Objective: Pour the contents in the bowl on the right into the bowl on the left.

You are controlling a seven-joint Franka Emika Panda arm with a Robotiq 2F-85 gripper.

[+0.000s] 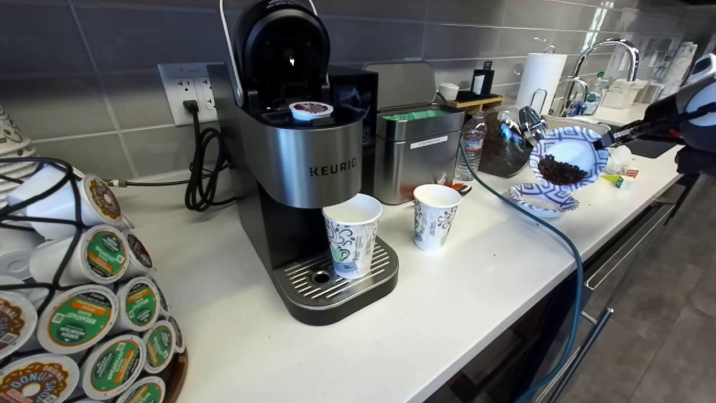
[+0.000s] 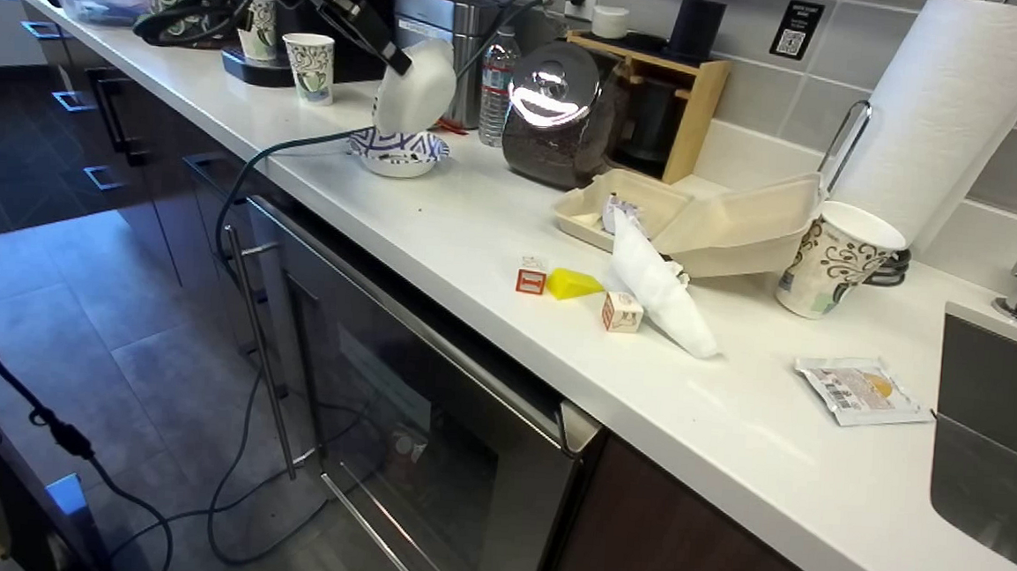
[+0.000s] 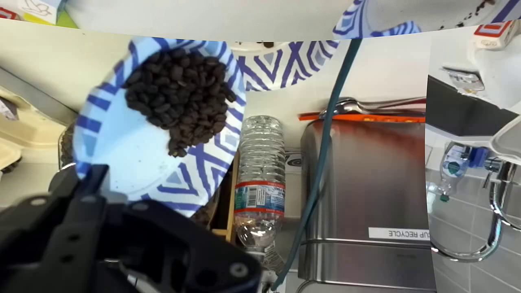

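The held bowl (image 1: 573,145), white with blue patterning, is hanging just above the lower bowl (image 2: 399,168), leaning far onto its side; whether the two are touching I cannot tell. Dark beans (image 3: 179,93) are lying bunched against one side of its inside. The gripper (image 1: 603,141) is pinching the held bowl's rim. The lower bowl is sitting upright on the white counter (image 1: 447,313), with a few dark bits (image 3: 268,44) lying in it. A teal cable (image 1: 579,274) is running just beside the lower bowl and drooping over the counter's front edge. Nearer the tiled wall (image 1: 470,39) than the lower bowl, a water bottle (image 2: 498,91), a jar (image 2: 562,130) of dark contents and a steel bin (image 1: 419,162) are standing. Well apart from the lower bowl, past the steel bin, the coffee maker (image 1: 313,162) is standing open, and one paper cup (image 1: 353,240) is resting on its drip tray (image 1: 302,288). Another paper cup (image 1: 435,221) is standing on the counter between the coffee maker and the lower bowl. On the lower bowl's opposite side, two printed blocks (image 2: 622,314) and a yellow block (image 2: 572,284) are lying near a beige box (image 2: 732,233).
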